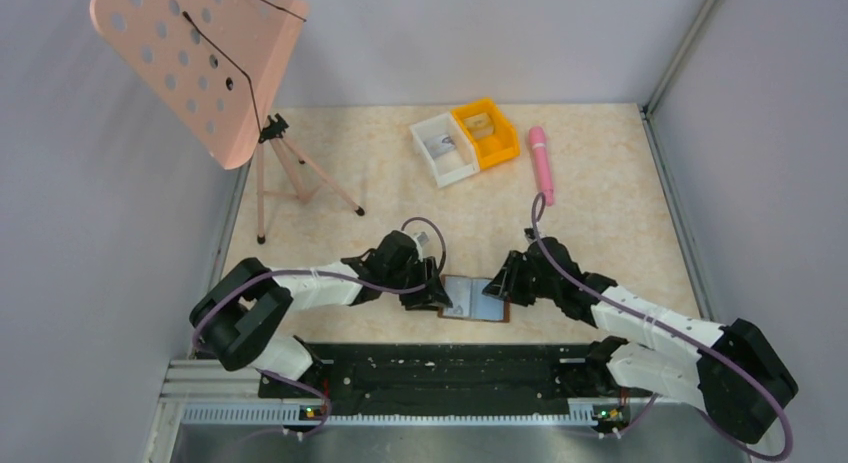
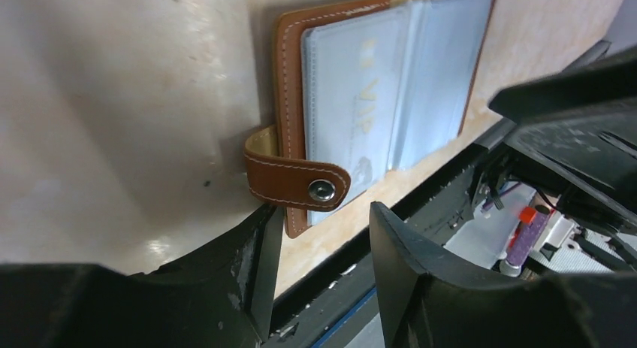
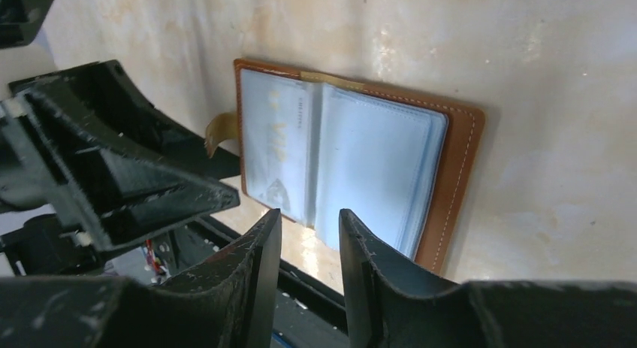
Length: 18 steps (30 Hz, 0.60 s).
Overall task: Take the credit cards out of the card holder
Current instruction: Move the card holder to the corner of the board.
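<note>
The card holder (image 1: 478, 299) lies open and flat near the table's front edge, brown leather (image 2: 288, 77) (image 3: 458, 160) around pale blue-grey pockets. A credit card (image 2: 353, 100) with gold lettering shows through the left pocket (image 3: 274, 137); other cards are hidden in the sleeves. The clasp tab (image 2: 300, 183) curls over the holder's left edge. My left gripper (image 1: 432, 291) (image 2: 323, 213) is open just off the tab, nothing between its fingers. My right gripper (image 1: 503, 281) (image 3: 309, 214) is open with a narrower gap, at the near edge of the pages, holding nothing.
A white bin (image 1: 443, 148) and an orange bin (image 1: 486, 133) sit at the back, a pink pen (image 1: 541, 163) to their right. A pink perforated board on a tripod (image 1: 290, 173) stands back left. A black rail (image 1: 440, 368) runs along the front edge.
</note>
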Motion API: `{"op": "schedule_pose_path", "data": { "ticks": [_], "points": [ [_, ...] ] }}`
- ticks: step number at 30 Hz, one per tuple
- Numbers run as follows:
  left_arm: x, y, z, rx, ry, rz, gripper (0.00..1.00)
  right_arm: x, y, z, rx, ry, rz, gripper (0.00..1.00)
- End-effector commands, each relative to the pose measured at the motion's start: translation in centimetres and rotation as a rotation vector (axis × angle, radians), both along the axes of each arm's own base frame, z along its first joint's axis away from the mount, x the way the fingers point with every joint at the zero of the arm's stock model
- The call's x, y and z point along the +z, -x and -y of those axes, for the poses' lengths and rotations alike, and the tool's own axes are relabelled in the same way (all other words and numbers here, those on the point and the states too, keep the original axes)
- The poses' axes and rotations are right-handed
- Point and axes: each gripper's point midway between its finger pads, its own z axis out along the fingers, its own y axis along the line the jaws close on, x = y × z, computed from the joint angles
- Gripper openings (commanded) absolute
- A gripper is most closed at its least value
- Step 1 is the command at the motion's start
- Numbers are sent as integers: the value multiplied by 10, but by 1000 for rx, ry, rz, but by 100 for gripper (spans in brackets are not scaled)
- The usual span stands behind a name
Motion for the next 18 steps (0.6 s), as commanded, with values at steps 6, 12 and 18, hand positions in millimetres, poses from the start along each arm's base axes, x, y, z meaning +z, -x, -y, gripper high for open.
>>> {"op": "schedule_pose_path", "data": {
  "ticks": [6, 12, 18],
  "points": [
    [29, -15, 6, 34, 11, 123, 52, -2, -6, -9, 18, 29, 15, 35],
    [44, -33, -21, 91, -125, 241, 55, 1, -1, -34, 38, 49, 34, 39],
    [48, -45, -20, 56, -140, 260, 56, -1, -7, -49, 27, 129, 53, 49]
  ]
}}
